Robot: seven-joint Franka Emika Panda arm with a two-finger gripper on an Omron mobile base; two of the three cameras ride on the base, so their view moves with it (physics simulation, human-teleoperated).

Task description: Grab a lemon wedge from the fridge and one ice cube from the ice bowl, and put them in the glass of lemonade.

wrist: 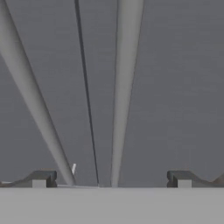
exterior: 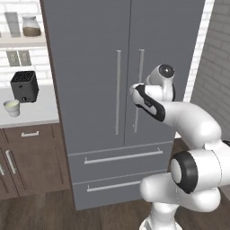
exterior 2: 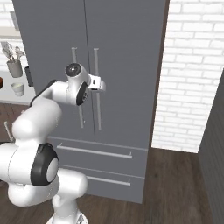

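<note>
I have the claw (wrist: pixel 111 179) spread wide and holding nothing, right in front of the fridge (exterior: pixel 90 67), whose doors are shut. Both bar handles run up between its tips. The glass of lemonade (exterior: pixel 12 108) sits on the counter (exterior: pixel 40 114) by the toaster (exterior: pixel 24 85), well to the left.

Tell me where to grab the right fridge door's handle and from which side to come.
Grip the right door handle mid-bar, coming straight on from the front. It is a long vertical bar standing off the closed fridge, so the open tool fingers can probably straddle it sideways.
</note>
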